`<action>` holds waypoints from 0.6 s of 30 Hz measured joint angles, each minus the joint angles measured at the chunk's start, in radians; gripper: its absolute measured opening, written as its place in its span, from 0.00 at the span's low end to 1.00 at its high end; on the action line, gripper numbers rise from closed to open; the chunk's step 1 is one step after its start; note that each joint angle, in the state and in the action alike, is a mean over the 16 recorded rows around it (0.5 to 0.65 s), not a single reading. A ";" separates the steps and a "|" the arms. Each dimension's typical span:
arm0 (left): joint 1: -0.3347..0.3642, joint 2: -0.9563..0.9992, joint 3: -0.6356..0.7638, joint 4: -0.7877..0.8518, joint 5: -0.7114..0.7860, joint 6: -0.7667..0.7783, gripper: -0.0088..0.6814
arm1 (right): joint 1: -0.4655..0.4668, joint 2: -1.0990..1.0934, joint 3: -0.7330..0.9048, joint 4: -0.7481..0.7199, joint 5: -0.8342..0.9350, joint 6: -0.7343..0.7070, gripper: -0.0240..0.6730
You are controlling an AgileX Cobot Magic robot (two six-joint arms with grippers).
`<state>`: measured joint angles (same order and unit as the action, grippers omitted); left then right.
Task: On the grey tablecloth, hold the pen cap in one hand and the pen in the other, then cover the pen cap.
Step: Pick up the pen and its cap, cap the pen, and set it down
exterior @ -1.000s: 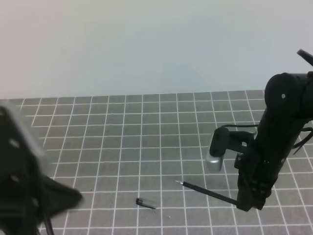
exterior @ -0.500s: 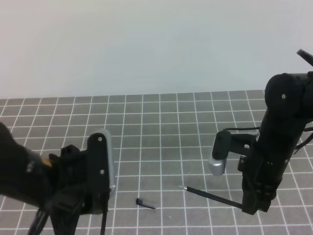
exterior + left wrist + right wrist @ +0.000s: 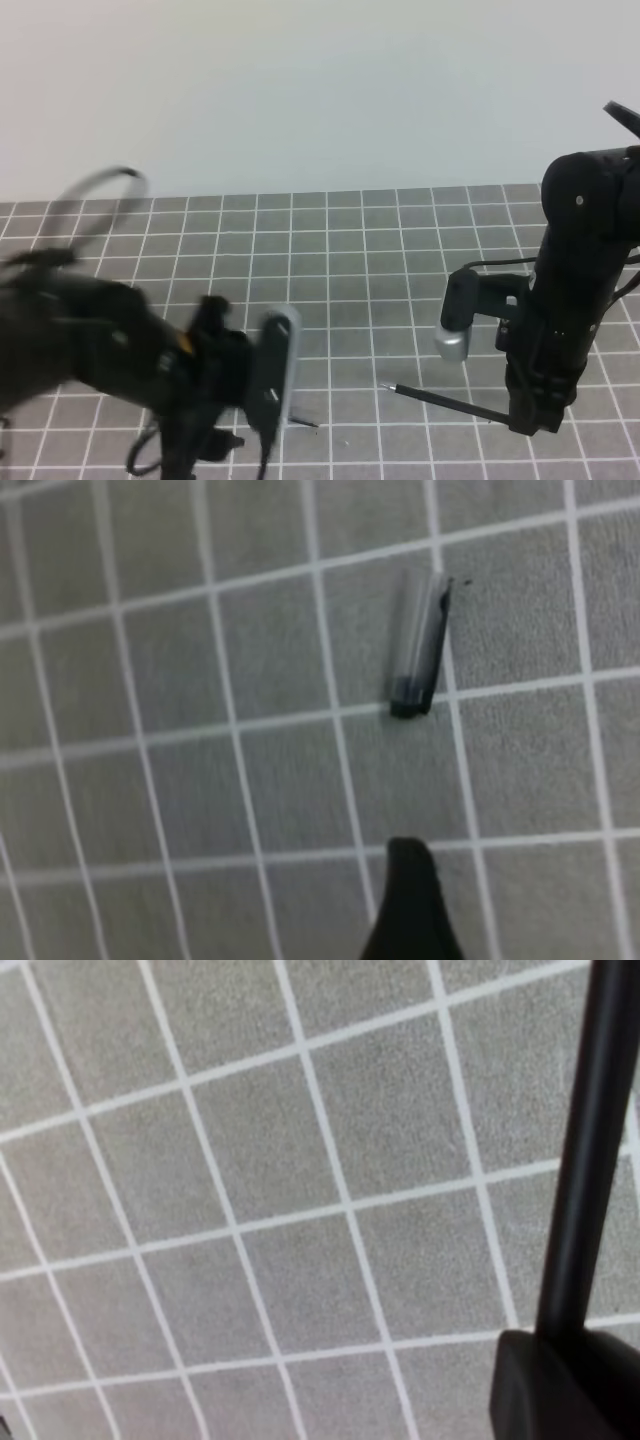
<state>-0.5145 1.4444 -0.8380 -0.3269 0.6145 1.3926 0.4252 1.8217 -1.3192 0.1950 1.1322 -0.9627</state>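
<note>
The pen cap (image 3: 418,645) lies flat on the grey tablecloth (image 3: 330,260). In the left wrist view it sits just ahead of one dark fingertip (image 3: 410,900). In the high view only the cap's clip end (image 3: 306,423) shows beside the blurred left gripper (image 3: 240,430), whose jaws I cannot make out. The right gripper (image 3: 525,420) is shut on the back end of the pen (image 3: 450,403). The pen is held nearly level, just above the cloth, with its silver tip pointing left. In the right wrist view the pen (image 3: 590,1140) runs up from the finger (image 3: 565,1385).
The left arm (image 3: 100,350) fills the lower left of the high view, with a cable loop above it. The right arm (image 3: 580,260) stands at the right edge. Gridded cloth lies between the cap and the pen tip.
The left arm has swung in from the lower left to just beside the pen cap. The right gripper has drifted slightly right and down with the pen.
</note>
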 joint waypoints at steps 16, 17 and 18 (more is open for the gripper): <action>-0.142 0.111 -0.002 0.184 -0.135 -0.237 0.52 | -0.045 0.000 0.000 -0.023 0.033 0.052 0.03; -0.142 0.115 -0.004 0.194 -0.135 -0.260 0.51 | -0.050 0.000 0.000 -0.022 0.035 0.053 0.03; -0.143 0.119 -0.006 0.206 -0.134 -0.282 0.50 | -0.054 0.000 0.000 -0.020 0.036 0.054 0.03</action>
<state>-0.6570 1.5634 -0.8444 -0.1208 0.4802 1.1107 0.3713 1.8217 -1.3192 0.1746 1.1687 -0.9087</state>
